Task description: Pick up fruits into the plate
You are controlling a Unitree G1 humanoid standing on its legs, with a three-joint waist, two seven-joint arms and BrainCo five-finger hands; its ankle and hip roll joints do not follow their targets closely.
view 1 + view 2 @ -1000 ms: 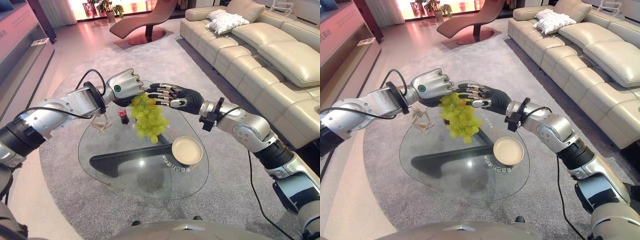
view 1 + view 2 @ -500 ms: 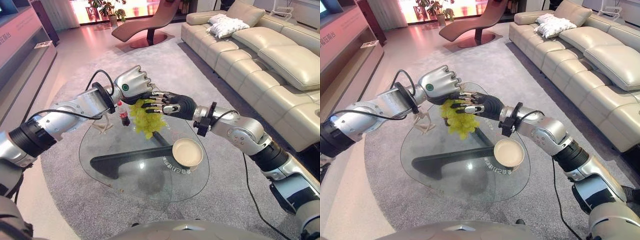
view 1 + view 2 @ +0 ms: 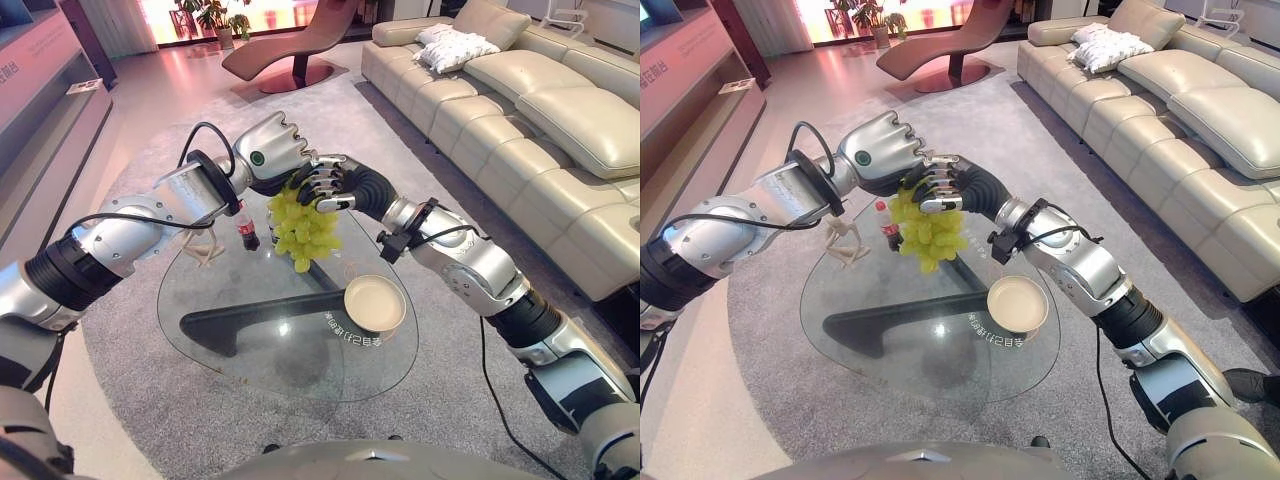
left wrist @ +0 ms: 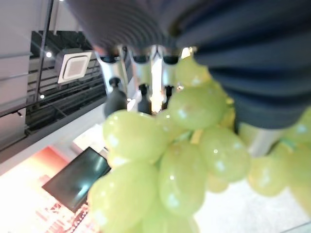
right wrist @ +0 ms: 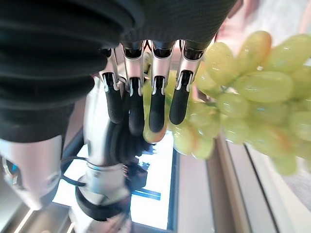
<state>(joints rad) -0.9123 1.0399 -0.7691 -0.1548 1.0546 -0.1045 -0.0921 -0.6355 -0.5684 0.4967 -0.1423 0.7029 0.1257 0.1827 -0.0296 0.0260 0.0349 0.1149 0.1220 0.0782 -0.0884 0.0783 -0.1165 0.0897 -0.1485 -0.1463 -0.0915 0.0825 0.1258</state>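
Observation:
A bunch of green grapes (image 3: pixel 305 228) hangs in the air above the far part of the round glass table (image 3: pixel 250 355). My left hand (image 3: pixel 275 150) is shut on the top of the bunch from above; up close, the grapes (image 4: pixel 170 160) hang under its fingers. My right hand (image 3: pixel 340 187) comes in from the right, its fingers (image 5: pixel 155 102) open across the top of the bunch, close against the left hand. The grapes (image 5: pixel 252 92) lie beside those fingers. A cream plate (image 3: pixel 374 303), with nothing on it, sits on the table's right side, below and right of the grapes.
A small bottle with a red label (image 3: pixel 246 228) and a pale little figurine (image 3: pixel 205 248) stand on the table's far left. A dark base (image 3: pixel 250 318) shows through the glass. A beige sofa (image 3: pixel 540 100) runs along the right; a lounge chair (image 3: pixel 290 40) stands far back.
Both hands have risen a little with the grapes. My right hand's fingers, stretched out beside the bunch before, are still open at its top beside the left hand.

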